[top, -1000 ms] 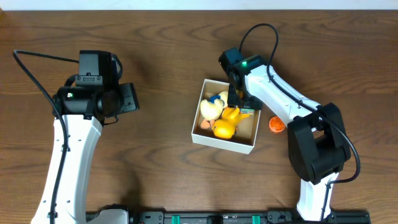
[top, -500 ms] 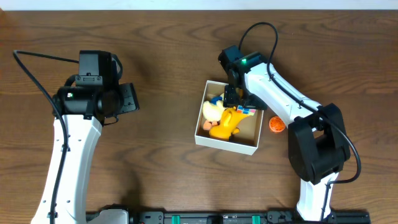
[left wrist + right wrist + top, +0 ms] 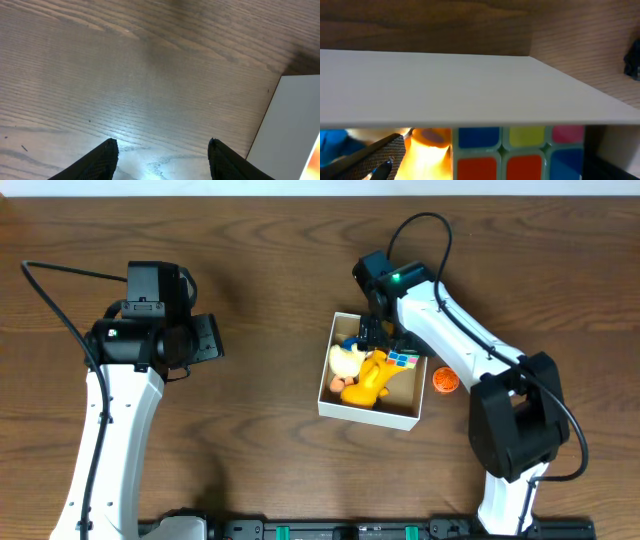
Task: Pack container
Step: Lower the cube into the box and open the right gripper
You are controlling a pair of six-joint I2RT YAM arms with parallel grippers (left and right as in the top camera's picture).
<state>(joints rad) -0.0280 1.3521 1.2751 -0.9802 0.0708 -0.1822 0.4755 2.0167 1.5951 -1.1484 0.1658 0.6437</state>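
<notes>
Left gripper (image 3: 162, 160) hangs open over the table (image 3: 125, 75), holding nothing. Right gripper (image 3: 376, 338) is down inside the container (image 3: 366, 408), right of centre, fingers spread either side of the puzzle cube (image 3: 520, 150). Container's slid slightly right since a second ago.

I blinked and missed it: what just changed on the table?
The right gripper opened wide, uncovering the coloured cube inside. The container slid slightly right, and the yellow duck shifted within it. The left gripper and the orange ball stayed put.
</notes>
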